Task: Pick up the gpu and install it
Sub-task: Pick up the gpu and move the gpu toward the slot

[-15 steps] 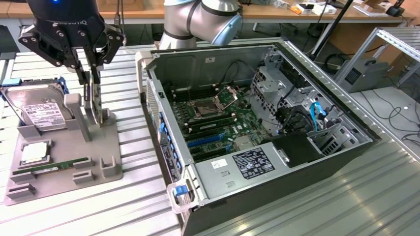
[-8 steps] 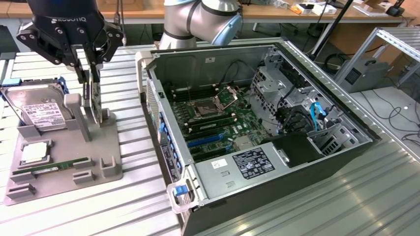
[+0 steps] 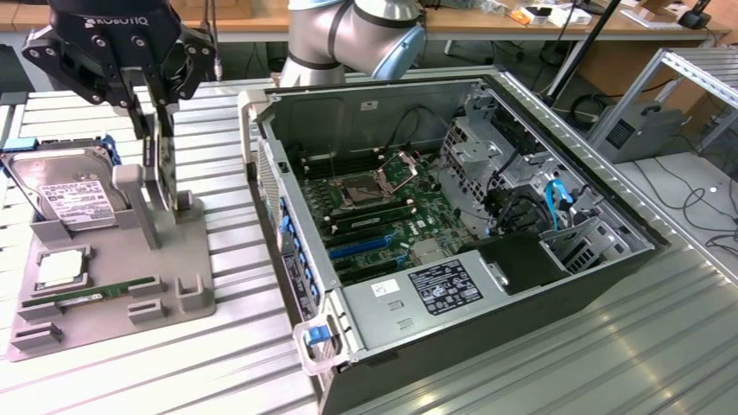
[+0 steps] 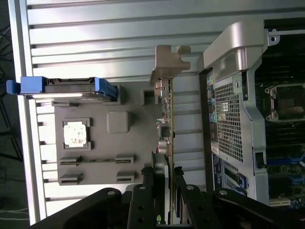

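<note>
Your gripper (image 3: 154,130) is down over the gpu (image 3: 164,177), which stands on edge in the gray holder (image 3: 173,259) on the table (image 3: 231,363). In the wrist view the fingers (image 4: 158,176) sit one on each side of the card's (image 4: 167,119) upper edge, close in. They are clamped on it. The card's silver bracket end is at the far end from the gripper (image 4: 169,179), against a post of the holder (image 4: 95,143).

Around it:
- The hard drive (image 3: 75,194) leans in the same holder toward the exterior view's left. It has blue side rails and a white label, and it is near the gripper body but apart from the card. The wrist view shows it edge-on (image 4: 66,88).
- A cpu chip (image 3: 60,270) lies flat in a recess of the holder, also seen from the wrist (image 4: 75,133).
- A green memory stick (image 3: 98,294) lies in clips near the holder's front edge (image 4: 97,160).
- The open computer case (image 3: 346,99) lies on its side toward the exterior view's right. Its perforated back panel (image 4: 228,119) is just beside the holder, with a strip of table (image 4: 119,38) between them.

Inside the case:
- The motherboard (image 3: 381,216) is exposed, with an open cpu socket (image 3: 369,186).
- The blue slots (image 3: 352,246) have no card in them.
- The power supply (image 3: 444,290) sits at the near end.
- The drive cage (image 3: 485,147) and its cables are at the right end.
</note>
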Robot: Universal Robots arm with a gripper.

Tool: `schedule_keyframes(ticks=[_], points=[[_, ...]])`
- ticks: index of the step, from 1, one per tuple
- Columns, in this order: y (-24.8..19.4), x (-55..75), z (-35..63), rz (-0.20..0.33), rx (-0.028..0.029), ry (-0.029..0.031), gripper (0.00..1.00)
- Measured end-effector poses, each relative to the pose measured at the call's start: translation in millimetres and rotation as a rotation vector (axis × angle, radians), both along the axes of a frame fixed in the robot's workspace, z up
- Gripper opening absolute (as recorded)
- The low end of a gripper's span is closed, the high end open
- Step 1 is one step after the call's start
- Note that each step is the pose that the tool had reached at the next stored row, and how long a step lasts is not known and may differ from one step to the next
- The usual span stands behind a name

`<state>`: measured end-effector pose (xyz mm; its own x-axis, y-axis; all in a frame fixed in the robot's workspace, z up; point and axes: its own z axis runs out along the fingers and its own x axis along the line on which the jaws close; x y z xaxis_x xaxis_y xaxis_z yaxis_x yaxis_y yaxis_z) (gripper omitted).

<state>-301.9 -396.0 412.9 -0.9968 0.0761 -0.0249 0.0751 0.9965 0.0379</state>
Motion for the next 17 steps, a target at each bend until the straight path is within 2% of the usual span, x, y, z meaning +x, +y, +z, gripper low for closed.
schedule_keyframes(ticks=[17], points=[[0.0,0.0,16.4,0.000,0.0000,0.0000,0.27]])
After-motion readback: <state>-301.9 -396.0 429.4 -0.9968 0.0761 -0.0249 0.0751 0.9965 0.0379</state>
